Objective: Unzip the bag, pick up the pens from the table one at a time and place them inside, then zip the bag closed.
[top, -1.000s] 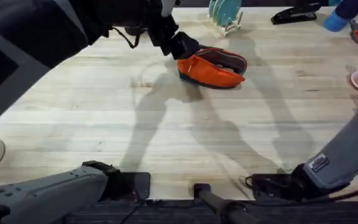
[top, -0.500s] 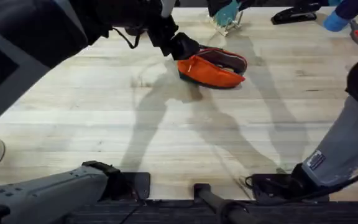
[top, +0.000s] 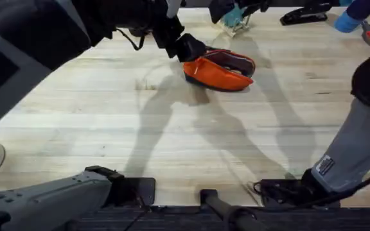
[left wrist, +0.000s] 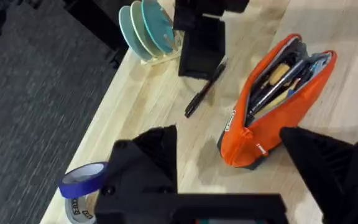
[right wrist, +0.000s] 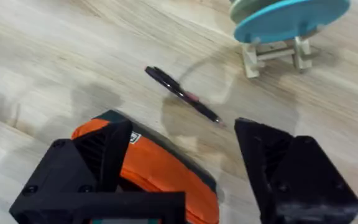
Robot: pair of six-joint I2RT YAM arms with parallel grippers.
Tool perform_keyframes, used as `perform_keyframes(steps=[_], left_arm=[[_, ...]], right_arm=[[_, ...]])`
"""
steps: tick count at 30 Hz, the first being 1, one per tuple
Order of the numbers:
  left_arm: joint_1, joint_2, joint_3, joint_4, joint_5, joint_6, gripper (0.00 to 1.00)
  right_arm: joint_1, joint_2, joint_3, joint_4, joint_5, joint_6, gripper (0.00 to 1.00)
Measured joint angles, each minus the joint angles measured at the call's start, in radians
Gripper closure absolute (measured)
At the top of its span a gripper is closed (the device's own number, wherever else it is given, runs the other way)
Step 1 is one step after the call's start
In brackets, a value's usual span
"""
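the open, empty right gripper (right wrist: 185, 180) hangs over the black pen (right wrist: 182, 94), which runs ten-to-four o'clock beside the unzipped orange pouch (top: 218, 72). the left gripper (left wrist: 229, 162), spread wide and holding nothing, waits at the pouch's end.

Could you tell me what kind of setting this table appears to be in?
Probably a lab or office workspace: a wood table holding a stapler and tape roll, with grey carpet beside it.
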Motion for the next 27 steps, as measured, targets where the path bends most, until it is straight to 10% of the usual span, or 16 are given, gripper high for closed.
perform_keyframes(steps=[27], left_arm=[[0.000, 0.000, 0.000, 0.000, 0.000, 0.000, 0.007]], right_arm=[[0.021, 0.139, 0.004, 0.090, 0.020, 0.011, 0.006]])
